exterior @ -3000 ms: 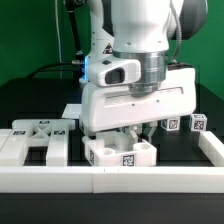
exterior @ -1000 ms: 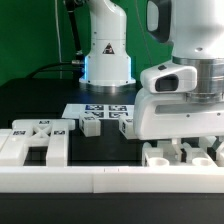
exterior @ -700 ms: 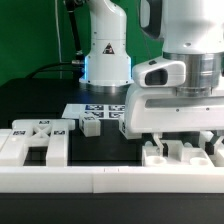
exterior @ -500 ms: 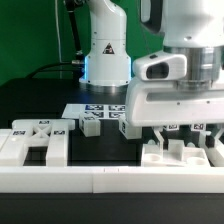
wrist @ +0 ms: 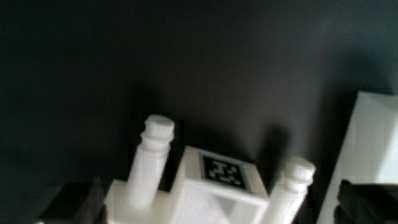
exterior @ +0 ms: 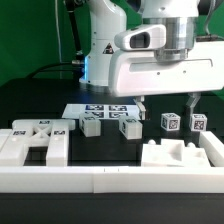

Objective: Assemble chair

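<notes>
Parts of the small white plastic chair lie loose on the black tabletop, and we see nothing joined yet, so we judge the assembly to be at an early step. The claw hangs with its jaws wide apart and empty, above and clear of the notched white blocky plastic piece, which sits just behind the long white border wall at the exterior view's right. At that view's left a flat white plastic piece with crossed ribs lies just behind the same wall. Farther back, two small white tagged blocks stand just in front of the marker board, and two more tagged white blocks stand toward that view's right. The wrist view shows a tagged white piece close under the camera; we cannot tell which one. Next, we think, the claw must travel over one small block, square its jaws to the flat sides, descend and close, then carry it to the notched piece.
</notes>
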Controlling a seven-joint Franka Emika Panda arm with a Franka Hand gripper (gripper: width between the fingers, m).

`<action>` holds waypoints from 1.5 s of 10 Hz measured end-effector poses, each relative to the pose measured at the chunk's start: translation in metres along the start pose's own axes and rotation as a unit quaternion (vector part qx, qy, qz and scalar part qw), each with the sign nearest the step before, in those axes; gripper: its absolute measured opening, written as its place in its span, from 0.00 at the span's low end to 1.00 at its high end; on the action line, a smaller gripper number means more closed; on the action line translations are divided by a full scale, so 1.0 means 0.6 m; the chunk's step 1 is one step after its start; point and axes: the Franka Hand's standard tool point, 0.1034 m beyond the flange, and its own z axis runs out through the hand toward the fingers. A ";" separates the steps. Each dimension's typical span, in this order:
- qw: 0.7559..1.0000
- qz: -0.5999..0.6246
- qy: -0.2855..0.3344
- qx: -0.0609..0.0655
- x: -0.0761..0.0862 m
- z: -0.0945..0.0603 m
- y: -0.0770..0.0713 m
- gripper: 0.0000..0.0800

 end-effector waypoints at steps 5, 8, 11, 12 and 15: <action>1.000 -0.024 -0.010 -0.001 -0.019 0.006 0.014 0.81; 0.998 -0.056 -0.015 -0.009 -0.062 0.021 0.048 0.81; 0.997 -0.066 -0.031 -0.007 -0.073 0.025 0.056 0.81; 0.997 -0.066 -0.036 -0.006 -0.075 0.026 0.056 0.81; 0.990 -0.057 -0.127 -0.003 -0.091 0.033 0.069 0.81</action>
